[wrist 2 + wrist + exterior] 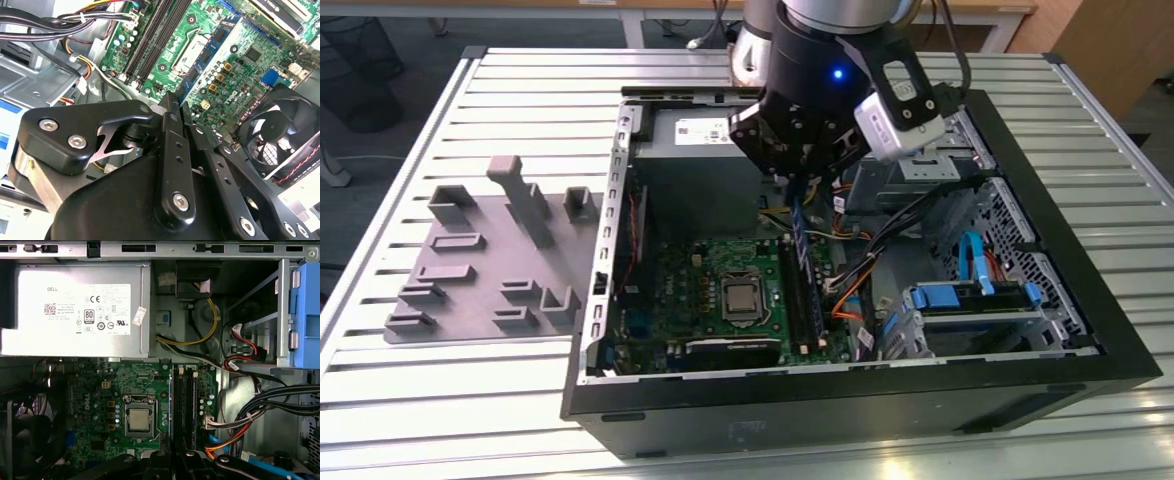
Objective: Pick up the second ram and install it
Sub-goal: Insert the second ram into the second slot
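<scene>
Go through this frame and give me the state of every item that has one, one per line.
gripper: shut on the second ram, above the open case.
second ram: held on edge, hanging over the motherboard's slot rails, not seated.
computer case: lying on its side, side panel off.
CPU socket: chip exposed, no cooler on it.
grey fixture tray: on the table at the exterior view's left, holders vacant.

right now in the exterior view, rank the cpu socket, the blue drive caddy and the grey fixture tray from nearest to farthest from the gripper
1. CPU socket, on the motherboard just below the gripper.
2. Blue drive caddy, inside the case toward the exterior view's right.
3. Grey fixture tray, outside the case on the exterior view's left.
</scene>
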Available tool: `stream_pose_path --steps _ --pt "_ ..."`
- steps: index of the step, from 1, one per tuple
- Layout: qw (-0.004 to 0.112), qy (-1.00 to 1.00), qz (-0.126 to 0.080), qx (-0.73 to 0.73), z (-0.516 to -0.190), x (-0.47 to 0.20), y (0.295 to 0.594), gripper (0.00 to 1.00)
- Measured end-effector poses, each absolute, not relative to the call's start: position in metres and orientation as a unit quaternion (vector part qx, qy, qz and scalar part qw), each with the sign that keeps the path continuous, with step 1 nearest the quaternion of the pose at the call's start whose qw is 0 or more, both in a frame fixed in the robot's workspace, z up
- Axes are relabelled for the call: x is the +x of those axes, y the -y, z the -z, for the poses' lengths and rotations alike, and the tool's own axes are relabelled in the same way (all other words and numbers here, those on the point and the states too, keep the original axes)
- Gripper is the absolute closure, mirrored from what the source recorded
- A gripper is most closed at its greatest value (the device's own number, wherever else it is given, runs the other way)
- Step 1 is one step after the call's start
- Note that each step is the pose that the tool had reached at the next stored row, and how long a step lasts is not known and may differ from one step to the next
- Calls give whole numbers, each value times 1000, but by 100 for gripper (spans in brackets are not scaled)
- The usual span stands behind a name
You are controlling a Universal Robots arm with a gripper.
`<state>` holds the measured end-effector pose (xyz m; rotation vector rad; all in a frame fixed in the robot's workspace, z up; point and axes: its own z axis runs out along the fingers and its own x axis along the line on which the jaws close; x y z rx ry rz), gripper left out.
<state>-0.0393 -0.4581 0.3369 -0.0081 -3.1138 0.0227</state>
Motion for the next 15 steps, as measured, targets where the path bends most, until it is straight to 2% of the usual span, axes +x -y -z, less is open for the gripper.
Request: stream_pose_path --steps 15 --pt "14 1000 -7 -3 -326 -39 458 86"
